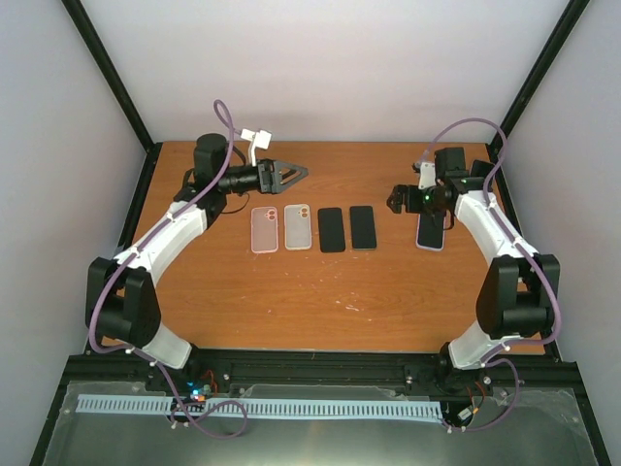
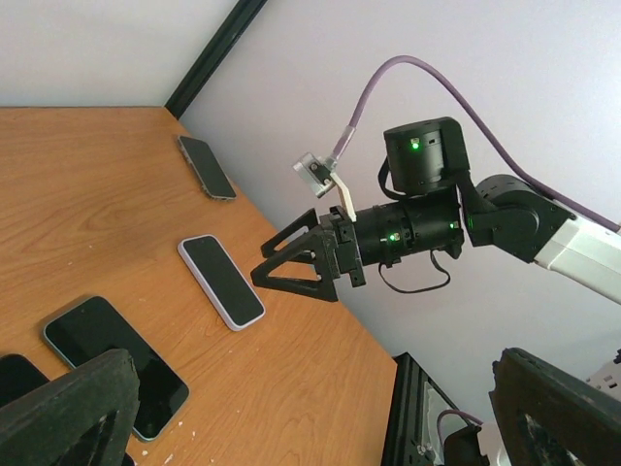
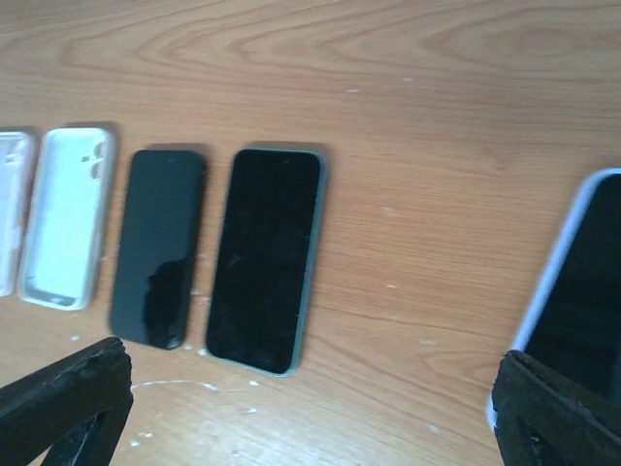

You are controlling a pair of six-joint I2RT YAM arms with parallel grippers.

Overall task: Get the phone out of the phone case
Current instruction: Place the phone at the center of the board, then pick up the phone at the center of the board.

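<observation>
Phone (image 1: 432,238), face up in its pale case (image 2: 243,323), lies at the right end of the row. It is just beside my right pincer (image 1: 396,201), which gapes fully and holds nothing. My left pincer (image 1: 291,175) is equally wide and empty. I'd pin one case edge with the left, then peel a corner free slowly with the right.

free: bare tabletop (image 1: 320,301) near the bases (image 1: 155,364) | blocked: cases (image 1: 264,230) and phones (image 1: 332,229) in mid-table row | cased phone (image 1: 431,239) right

A pink case (image 3: 9,209), white case (image 3: 66,218), black phone (image 3: 158,248) and green-edged phone (image 3: 262,257) lie side by side on the table (image 3: 417,97); a cased phone (image 3: 582,291) lies well apart.
</observation>
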